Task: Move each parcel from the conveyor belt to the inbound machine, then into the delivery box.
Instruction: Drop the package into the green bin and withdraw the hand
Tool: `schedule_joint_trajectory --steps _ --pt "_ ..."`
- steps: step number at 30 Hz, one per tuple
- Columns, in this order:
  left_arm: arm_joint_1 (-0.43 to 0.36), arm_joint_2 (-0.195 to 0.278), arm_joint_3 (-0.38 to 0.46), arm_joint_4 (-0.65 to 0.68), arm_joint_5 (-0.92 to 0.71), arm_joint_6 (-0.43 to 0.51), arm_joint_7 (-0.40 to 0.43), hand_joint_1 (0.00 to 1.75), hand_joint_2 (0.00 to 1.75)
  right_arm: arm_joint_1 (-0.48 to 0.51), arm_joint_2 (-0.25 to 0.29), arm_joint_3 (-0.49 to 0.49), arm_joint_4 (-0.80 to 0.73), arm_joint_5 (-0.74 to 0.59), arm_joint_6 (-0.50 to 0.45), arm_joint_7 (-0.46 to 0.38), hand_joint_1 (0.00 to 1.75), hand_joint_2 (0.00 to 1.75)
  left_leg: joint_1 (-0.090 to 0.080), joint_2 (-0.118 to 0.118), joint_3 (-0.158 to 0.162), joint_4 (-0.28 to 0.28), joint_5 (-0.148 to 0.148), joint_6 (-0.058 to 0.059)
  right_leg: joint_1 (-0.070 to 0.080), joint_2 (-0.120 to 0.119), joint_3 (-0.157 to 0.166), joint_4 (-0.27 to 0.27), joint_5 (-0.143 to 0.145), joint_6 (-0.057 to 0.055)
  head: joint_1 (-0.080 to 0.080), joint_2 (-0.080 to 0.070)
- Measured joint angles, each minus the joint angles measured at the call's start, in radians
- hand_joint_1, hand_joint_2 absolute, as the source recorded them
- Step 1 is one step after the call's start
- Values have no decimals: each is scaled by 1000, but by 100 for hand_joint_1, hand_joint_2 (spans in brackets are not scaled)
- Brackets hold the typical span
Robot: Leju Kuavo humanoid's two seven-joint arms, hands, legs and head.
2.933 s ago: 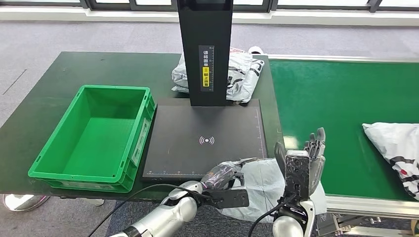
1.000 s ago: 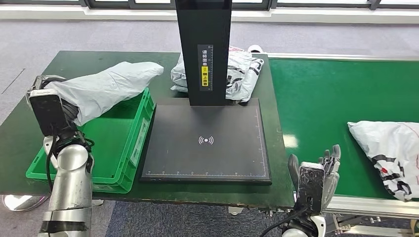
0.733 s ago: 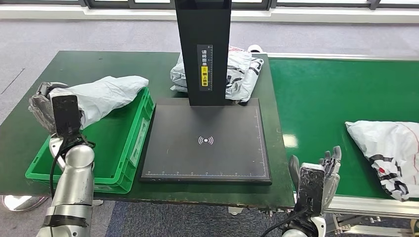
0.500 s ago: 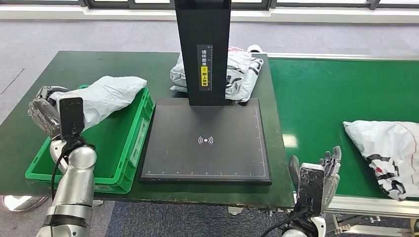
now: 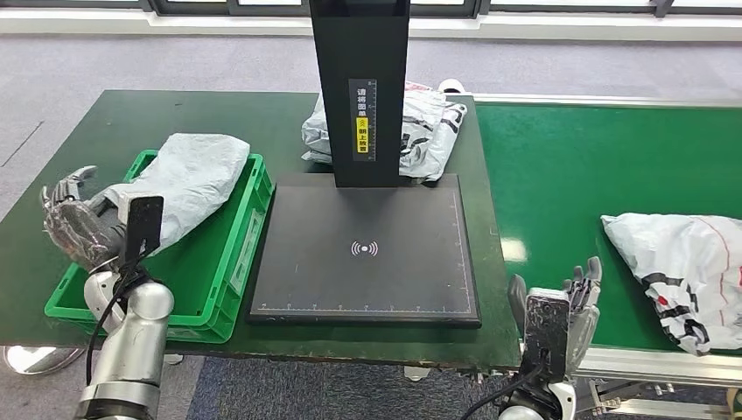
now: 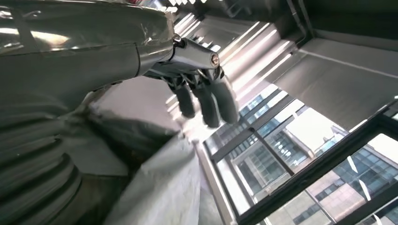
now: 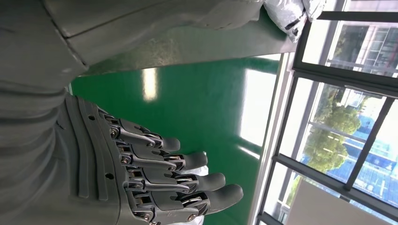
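A grey parcel (image 5: pixel 192 179) lies tilted over the far part of the green delivery box (image 5: pixel 188 271), its low end against my left hand (image 5: pixel 79 223). That hand is at the box's left rim with fingers spread; in the left wrist view its fingers (image 6: pixel 206 98) are bent above the parcel (image 6: pixel 159 187). My right hand (image 5: pixel 560 315) stands open and upright at the near edge of the conveyor belt (image 5: pixel 569 175), its fingers (image 7: pixel 187 180) holding nothing. A white parcel with black print (image 5: pixel 678 262) lies on the belt to its right. The black inbound machine (image 5: pixel 367 249) is bare.
Another printed parcel (image 5: pixel 429 122) sits behind the machine's black post (image 5: pixel 363 87) on the dark green table (image 5: pixel 87 140). The belt's metal frame (image 5: pixel 647 363) runs along its near side. Grey carpet surrounds the table.
My left hand has moved up and to the left with the grey parcel, which has settled into the box; the fingers have spread apart. The belt parcel has drifted left. The right hand has stayed put.
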Motion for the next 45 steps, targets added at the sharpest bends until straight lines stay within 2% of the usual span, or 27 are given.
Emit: schedule_joint_trajectory --steps 5,11,15,20,24,34,37,38,40,42,45 --pt "58 -37 88 -98 -156 3 -14 0 175 -3 4 0 5 9 4 0 0 175 0 0 0 0 0 0 0 0 0 0 0 0 0 0" --pt "108 -70 151 -190 -194 4 -22 0 175 -3 6 0 6 10 3 0 0 175 0 0 0 0 0 0 0 0 0 0 -1 -1 0 0" --pt "124 -80 164 -218 -168 -1 -18 0 0 -3 7 0 7 10 3 0 0 175 0 0 0 0 0 0 0 0 0 0 -1 -1 0 0" --pt "192 -82 135 -279 -11 -40 16 0 0 -1 10 -14 7 13 2 0 0 175 0 1 0 0 -1 0 0 1 0 0 -1 -1 0 0" --pt "266 -82 101 -351 58 -30 3 0 0 0 12 -31 7 12 7 -1 0 175 0 2 0 0 -2 0 0 1 0 0 -1 -1 0 0" --pt "288 -82 97 -381 75 -17 -9 0 0 0 13 -35 7 11 8 -3 0 175 0 2 0 0 -2 -1 0 1 -1 0 -2 -1 0 0" --pt "331 -93 99 -448 114 -4 -58 0 0 -1 13 -38 8 7 5 -6 0 175 0 2 0 0 -3 -1 0 1 0 0 -2 -1 0 0" --pt "357 -103 101 -488 139 -34 -62 0 0 -1 13 -43 10 4 0 -8 0 175 0 2 0 0 -3 0 0 1 0 0 -3 -1 0 0" --pt "395 -99 74 -523 148 -272 46 0 0 5 13 -60 12 -1 -6 -8 0 175 0 1 1 0 -4 0 0 0 0 0 -4 -1 0 0" --pt "387 -55 25 -467 92 -535 185 0 0 9 13 -71 11 -1 0 -3 0 175 0 0 2 0 -3 0 0 -1 1 0 -3 -1 0 0" --pt "346 15 -23 -359 47 -685 215 0 0 3 12 -79 12 -1 10 2 0 175 0 1 2 0 -2 -2 0 0 1 0 -3 -2 0 0"
